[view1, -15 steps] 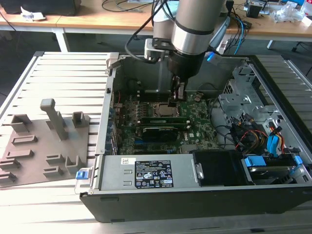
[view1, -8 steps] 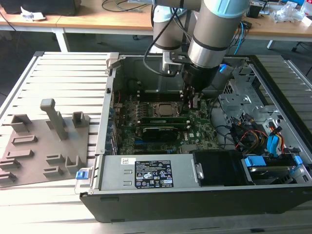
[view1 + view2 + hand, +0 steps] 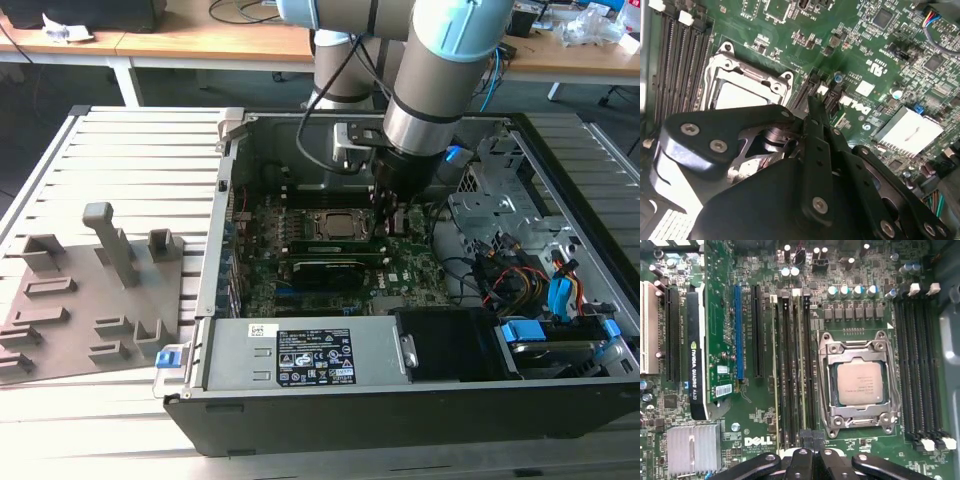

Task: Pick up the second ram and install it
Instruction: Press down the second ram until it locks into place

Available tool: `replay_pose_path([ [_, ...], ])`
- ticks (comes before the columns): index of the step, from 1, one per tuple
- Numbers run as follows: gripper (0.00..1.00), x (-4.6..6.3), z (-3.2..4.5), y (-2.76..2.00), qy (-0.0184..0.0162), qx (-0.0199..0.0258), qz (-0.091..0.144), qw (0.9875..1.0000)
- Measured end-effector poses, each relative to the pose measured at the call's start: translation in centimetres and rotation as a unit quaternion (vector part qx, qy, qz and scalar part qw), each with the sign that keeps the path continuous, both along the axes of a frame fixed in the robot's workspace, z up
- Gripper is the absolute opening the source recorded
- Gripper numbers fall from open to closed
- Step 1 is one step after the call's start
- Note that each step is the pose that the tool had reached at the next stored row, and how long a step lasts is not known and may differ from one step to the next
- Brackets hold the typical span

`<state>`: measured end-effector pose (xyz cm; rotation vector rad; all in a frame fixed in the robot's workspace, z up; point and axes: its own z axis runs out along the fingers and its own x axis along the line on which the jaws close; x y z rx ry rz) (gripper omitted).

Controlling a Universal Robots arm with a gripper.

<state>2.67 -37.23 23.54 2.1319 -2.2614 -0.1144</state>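
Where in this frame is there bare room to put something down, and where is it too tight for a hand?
Free: the slatted table behind the grey fixture, and its front strip below the case. Crowded: inside the case, where the gripper hangs over the motherboard beside the CPU socket, and the cable-filled bay on the exterior view's right.

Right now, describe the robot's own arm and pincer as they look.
The arm is built of thick silver-grey tubes with light blue joint caps; black cables trail near its wrist. In both wrist views the pincer is matte black, with flat linkage bars fastened by silver screws.
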Motion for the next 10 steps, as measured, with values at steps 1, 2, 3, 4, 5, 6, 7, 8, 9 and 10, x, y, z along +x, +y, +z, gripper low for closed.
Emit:
replay_pose_path([
  [1, 0.11, -0.3, 0.22, -0.03, -0.0015, 0.0014, 0.000, 1.0000],
  [2, 0.11, -0.8, 0.23, -0.07, -0.0025, 0.0035, 0.000, 1.0000],
  [3, 0.11, -1.2, 0.24, -0.09, -0.0030, 0.0034, 0.000, 1.0000],
  [4, 0.11, -1.5, 0.24, -0.11, -0.0033, 0.0034, 0.000, 1.0000],
  [5, 0.11, -2.1, 0.22, -0.15, -0.0038, 0.0034, 0.000, 1.0000],
  [6, 0.11, -2.9, 0.20, -0.20, -0.0045, 0.0035, 0.000, 1.0000],
  [7, 0.11, -3.8, 0.18, -0.30, -0.0051, 0.0034, 0.000, 1.0000],
  [8, 0.11, -4.8, 0.13, -0.37, -0.0055, 0.0035, 0.000, 1.0000],
  [9, 0.11, -6.0, 0.04, -0.43, -0.0059, 0.0038, 0.000, 1.0000],
  [10, 0.11, -6.6, 0.01, -0.43, -0.0061, 0.0047, 0.000, 1.0000],
])
